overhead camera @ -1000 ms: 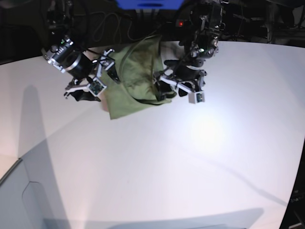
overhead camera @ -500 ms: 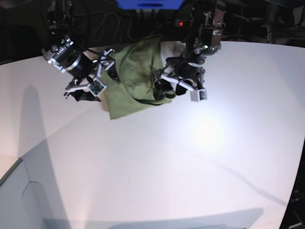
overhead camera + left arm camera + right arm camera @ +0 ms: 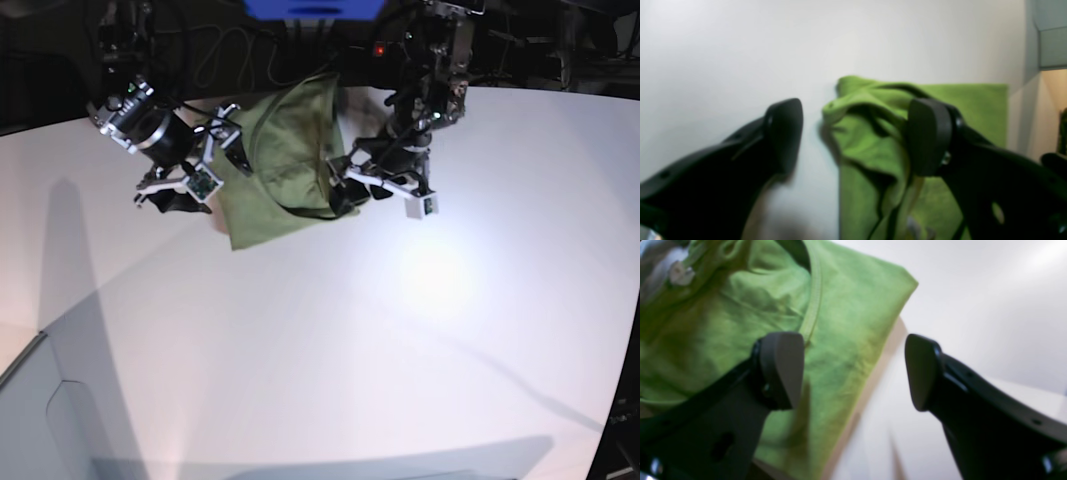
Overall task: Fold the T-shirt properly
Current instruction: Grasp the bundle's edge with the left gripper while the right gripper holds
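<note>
The olive-green T-shirt lies folded into a narrow shape at the far side of the white table. My left gripper hangs open at the shirt's right edge. In the left wrist view a bunched fold of the T-shirt sits between the spread fingers of the left gripper, and nothing is clamped. My right gripper stands open at the shirt's left edge. In the right wrist view the right gripper straddles the edge of the T-shirt, with one finger over cloth and the other over bare table.
Dark equipment and cables line the table's far edge, with a blue object at the top centre. A grey box corner sits at the lower left. A grey panel shows in the left wrist view's upper right.
The left arm's wrist has swung and its gripper has shifted slightly at the shirt's right edge. The right arm and the shirt have stayed put.
</note>
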Motion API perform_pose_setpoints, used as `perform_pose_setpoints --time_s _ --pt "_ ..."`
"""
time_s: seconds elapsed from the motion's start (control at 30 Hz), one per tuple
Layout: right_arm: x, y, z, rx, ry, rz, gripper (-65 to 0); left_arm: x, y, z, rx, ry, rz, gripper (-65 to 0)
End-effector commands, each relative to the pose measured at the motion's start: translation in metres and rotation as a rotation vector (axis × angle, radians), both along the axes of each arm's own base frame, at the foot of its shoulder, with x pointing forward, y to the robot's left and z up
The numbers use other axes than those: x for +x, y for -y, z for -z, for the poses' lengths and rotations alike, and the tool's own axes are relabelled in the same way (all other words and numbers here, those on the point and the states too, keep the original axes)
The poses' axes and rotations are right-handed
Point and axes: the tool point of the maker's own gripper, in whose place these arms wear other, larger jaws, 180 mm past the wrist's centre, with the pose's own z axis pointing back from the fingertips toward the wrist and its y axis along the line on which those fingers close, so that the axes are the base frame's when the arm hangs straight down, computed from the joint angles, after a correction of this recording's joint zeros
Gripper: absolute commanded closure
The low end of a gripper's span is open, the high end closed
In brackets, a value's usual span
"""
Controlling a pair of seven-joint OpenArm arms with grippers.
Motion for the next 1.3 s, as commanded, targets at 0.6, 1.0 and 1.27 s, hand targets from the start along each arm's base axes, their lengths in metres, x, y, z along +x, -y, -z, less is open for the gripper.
perform_pose_setpoints --time_s 0.6,1.0,1.27 --pt "0.001 -0.005 -0.009 0.025 0.031 -0.023 -45.6 0.017 -0.005 -0.019 -0.007 0.07 -0.02 0.0" --pt "0.003 -0.006 -0.011 0.026 0.038 -0.026 -38.0 0.027 -0.005 -0.023 -0.003 0.089 -0.011 0.0" --pt "0.027 -0.007 -0.027 0.03 0.105 -0.025 0.0 0.028 -0.006 -0.024 -0.003 0.088 -0.017 0.0"
